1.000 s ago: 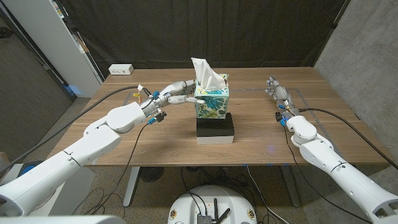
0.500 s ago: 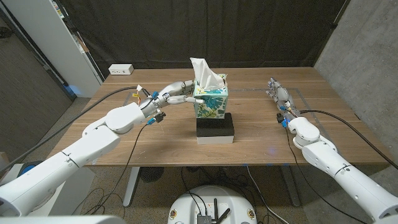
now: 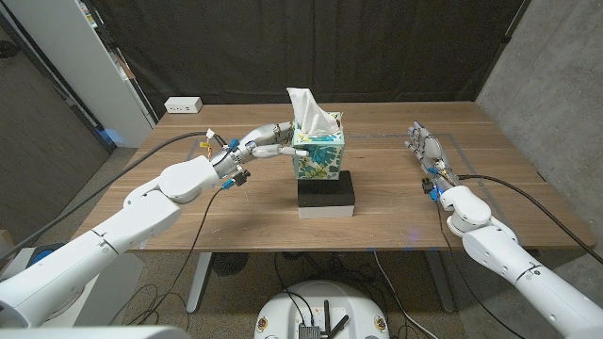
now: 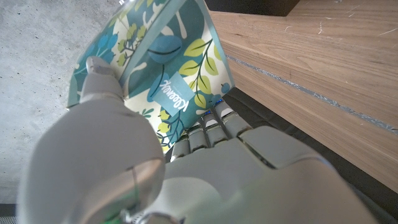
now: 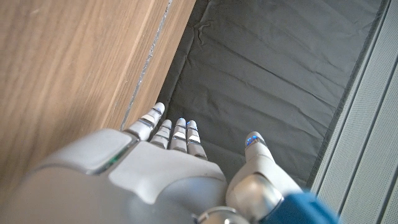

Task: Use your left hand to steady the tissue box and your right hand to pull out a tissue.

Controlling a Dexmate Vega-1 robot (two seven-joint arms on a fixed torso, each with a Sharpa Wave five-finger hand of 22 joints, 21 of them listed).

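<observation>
The tissue box (image 3: pixel 320 155), printed with a teal and green leaf pattern, is held upright in the air above and behind a black block (image 3: pixel 326 193) near the middle of the counter (image 3: pixel 236 212). A white tissue (image 3: pixel 309 110) is seen projecting from the top opening of the box.

The left robot hand (image 3: pixel 267 141) is positioned against the side of the box that faces the counter's left edge. In the head view its fingers (image 3: pixel 283 149) are laid along that side near the top rim. In the left wrist view the thumb (image 4: pixel 99 78) is pressed on the patterned face of the box and the fingers are seen beneath it, so the box is held between them.

The right robot hand (image 3: pixel 427 148) is located near the right edge of the counter, well apart from the box. Nothing is held in it. In the right wrist view its fingers (image 5: pixel 176 134) are extended straight and close together, with the thumb (image 5: pixel 256 155) set apart from them. The hand does not touch the counter.

A white power strip (image 3: pixel 183 105) is placed at the far left corner of the counter. A dark curtain (image 3: pixel 311 47) is hung behind the far edge.
</observation>
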